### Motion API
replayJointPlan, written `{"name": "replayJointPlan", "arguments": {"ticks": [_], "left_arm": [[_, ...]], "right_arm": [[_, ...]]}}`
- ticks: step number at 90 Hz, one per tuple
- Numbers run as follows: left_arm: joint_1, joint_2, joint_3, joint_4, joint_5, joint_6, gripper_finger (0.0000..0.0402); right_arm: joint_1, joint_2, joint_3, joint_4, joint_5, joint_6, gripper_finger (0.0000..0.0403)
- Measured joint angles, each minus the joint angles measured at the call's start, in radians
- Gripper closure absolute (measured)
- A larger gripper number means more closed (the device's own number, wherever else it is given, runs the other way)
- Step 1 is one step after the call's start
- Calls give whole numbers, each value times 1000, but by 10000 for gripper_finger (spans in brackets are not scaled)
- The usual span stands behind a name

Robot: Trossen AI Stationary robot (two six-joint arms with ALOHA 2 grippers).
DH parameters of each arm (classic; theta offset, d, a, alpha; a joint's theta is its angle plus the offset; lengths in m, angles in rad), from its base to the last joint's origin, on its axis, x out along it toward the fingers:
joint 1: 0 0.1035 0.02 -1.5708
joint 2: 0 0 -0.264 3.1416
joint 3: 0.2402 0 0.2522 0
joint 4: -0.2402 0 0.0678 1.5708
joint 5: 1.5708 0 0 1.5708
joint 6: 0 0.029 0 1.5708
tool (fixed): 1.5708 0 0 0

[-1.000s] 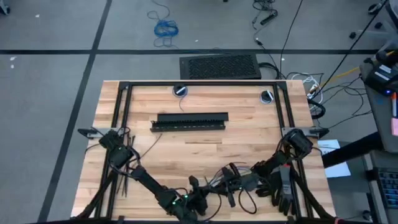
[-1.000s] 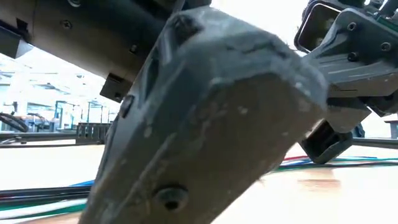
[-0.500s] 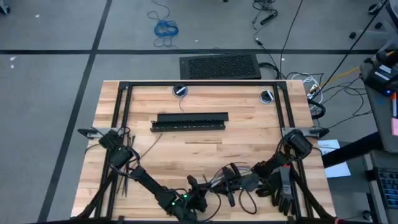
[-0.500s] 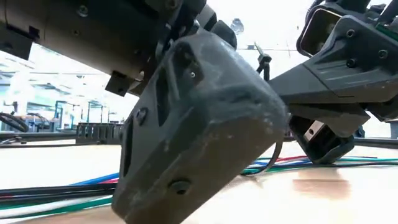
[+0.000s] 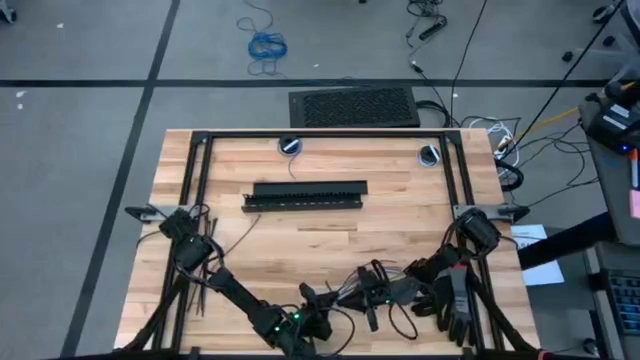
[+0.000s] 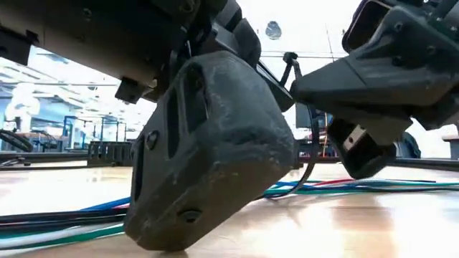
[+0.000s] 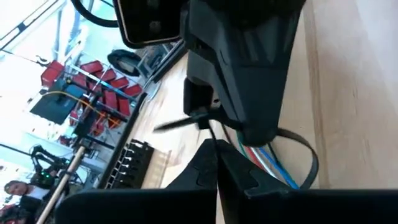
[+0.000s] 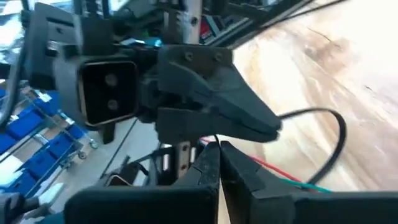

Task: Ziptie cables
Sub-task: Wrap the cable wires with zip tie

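The cables (image 6: 337, 188), thin blue, green, red and pale wires, lie flat on the wooden table near its front edge. One dark ziptie (image 6: 313, 154) forms a wide, slack loop around them; in the left wrist view that loop (image 7: 311, 167) passes over the cables (image 7: 268, 159). My left gripper (image 5: 322, 303) and my right gripper (image 5: 354, 296) meet tip to tip above the bundle, both shut on the ziptie. In the low view my left gripper (image 6: 208, 150) fills the foreground and hides part of the cables. My left gripper pinches the ziptie's thin strap (image 7: 211, 133) between its shut fingertips, just below the small head (image 7: 200, 118), whose tail sticks out sideways. The loop hangs slack below, around the cables on the table. My right gripper has a thin dark strand of the ziptie (image 8: 216, 140) running in between its shut fingertips. In the low view its fingertips (image 6: 300, 80) sit right by the ziptie's head (image 6: 290, 59), lifted clear of the table. The ziptie's loop (image 8: 339, 134) curves away beside them.
A long flat black bar (image 5: 305, 193) lies across the table's middle. Two round fittings (image 5: 290, 146) (image 5: 428, 155) sit near the far edge, inside a black frame (image 5: 320, 133). Thin dark strips (image 5: 199, 293) lie by the left arm's base.
My left gripper has turned and drawn back toward the table's left, away from the low camera. It no longer covers the ziptie's loop and head, which now show between the two grippers. My right gripper has risen a little.
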Motion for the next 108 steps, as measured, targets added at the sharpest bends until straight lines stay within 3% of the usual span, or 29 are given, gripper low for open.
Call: {"name": "replayJointPlan", "arguments": {"ticks": [33,54,75,92,108], "left_arm": [[0,0,0,-2,-1,-1,402],[-2,0,0,-1,5,-6,402],[-1,0,0,-1,19,-34,402],[-3,0,-1,0,32,-34,402],[-9,-2,-1,2,74,-35,402]], "right_arm": [[-21,-2,1,31,-11,-42,403],[-25,-3,1,41,-151,-42,400],[-11,-5,2,-8,-180,-34,342],[12,-5,2,-31,-95,-22,292],[27,-22,-21,-31,-68,-11,278]]}}
